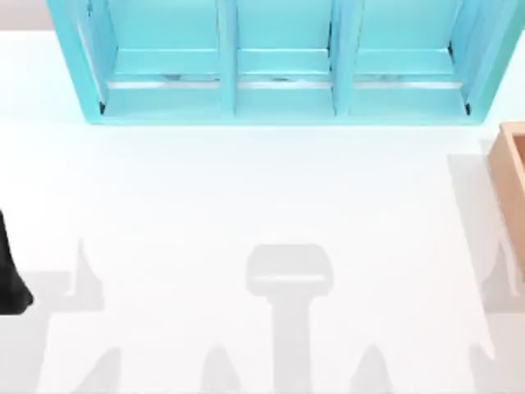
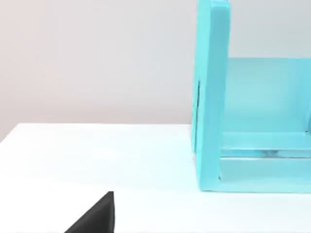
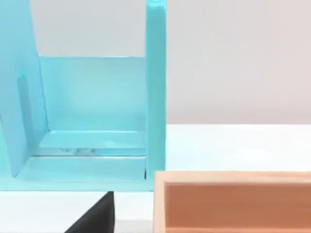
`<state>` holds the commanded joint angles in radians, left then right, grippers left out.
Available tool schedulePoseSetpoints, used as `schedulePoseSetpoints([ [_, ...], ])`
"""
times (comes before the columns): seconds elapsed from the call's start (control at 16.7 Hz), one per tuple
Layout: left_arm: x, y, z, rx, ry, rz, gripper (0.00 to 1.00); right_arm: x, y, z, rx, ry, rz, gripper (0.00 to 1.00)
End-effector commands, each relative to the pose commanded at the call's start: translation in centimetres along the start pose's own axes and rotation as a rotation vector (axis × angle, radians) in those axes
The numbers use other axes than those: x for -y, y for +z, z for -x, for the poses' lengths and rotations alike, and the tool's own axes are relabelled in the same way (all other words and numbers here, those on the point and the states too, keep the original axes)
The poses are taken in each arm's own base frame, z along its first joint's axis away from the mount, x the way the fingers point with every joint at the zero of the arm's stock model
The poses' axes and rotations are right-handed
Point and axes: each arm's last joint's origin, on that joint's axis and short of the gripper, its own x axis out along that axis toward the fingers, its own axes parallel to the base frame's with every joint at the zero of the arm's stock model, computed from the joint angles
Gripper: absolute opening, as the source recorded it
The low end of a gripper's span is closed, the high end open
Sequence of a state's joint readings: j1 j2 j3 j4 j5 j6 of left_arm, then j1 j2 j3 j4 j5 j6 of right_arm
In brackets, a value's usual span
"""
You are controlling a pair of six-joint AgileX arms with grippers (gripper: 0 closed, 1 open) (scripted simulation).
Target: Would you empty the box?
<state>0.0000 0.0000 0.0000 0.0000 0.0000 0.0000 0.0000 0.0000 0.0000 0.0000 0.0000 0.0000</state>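
The light tan box (image 1: 510, 168) stands at the table's right edge, cut off by the top view's border. In the right wrist view the box (image 3: 233, 177) lies close in front, its thick rim and darker reddish-brown inner wall showing; its floor and any contents are hidden. A black piece of my right gripper (image 3: 95, 217) pokes in beside the box's near corner. At the table's left edge sits my left arm (image 1: 12, 271), far from the box. A black piece of my left gripper (image 2: 95, 217) hangs over bare white table.
A big turquoise three-compartment shelf unit (image 1: 279, 98) spans the back of the table; its end wall (image 2: 211, 97) shows from the left wrist and its right end wall (image 3: 155, 87) stands just behind the box. White table (image 1: 246, 197) stretches between the arms.
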Motion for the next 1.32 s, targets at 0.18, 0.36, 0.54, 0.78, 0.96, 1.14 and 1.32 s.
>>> schedulePoseSetpoints([
  [0.18, 0.0, 0.0, 0.0, 0.000, 0.000, 0.000, 1.00, 0.0, 0.2, 0.0, -0.012, -0.004, 0.004, 1.00],
  [0.36, 0.0, 0.0, 0.0, 0.000, 0.000, 0.000, 1.00, 0.3, 1.6, -0.1, -0.108, -0.032, 0.031, 1.00],
  [0.54, 0.0, 0.0, 0.0, 0.000, 0.000, 0.000, 1.00, 0.9, 3.8, -0.9, -0.298, -0.071, 0.070, 1.00],
  [0.78, 0.0, 0.0, 0.0, 0.000, 0.000, 0.000, 1.00, 2.3, 6.8, -3.6, -0.647, -0.110, 0.107, 1.00],
  [0.96, 0.0, 0.0, 0.0, 0.000, 0.000, 0.000, 1.00, 4.1, 8.3, -6.8, -0.933, -0.114, 0.108, 1.00],
  [1.14, 0.0, 0.0, 0.0, 0.000, 0.000, 0.000, 1.00, 6.3, 8.6, -10.3, -1.199, -0.091, 0.082, 1.00],
  [1.32, 0.0, 0.0, 0.0, 0.000, 0.000, 0.000, 1.00, 8.5, 8.1, -13.1, -1.409, -0.053, 0.041, 1.00],
])
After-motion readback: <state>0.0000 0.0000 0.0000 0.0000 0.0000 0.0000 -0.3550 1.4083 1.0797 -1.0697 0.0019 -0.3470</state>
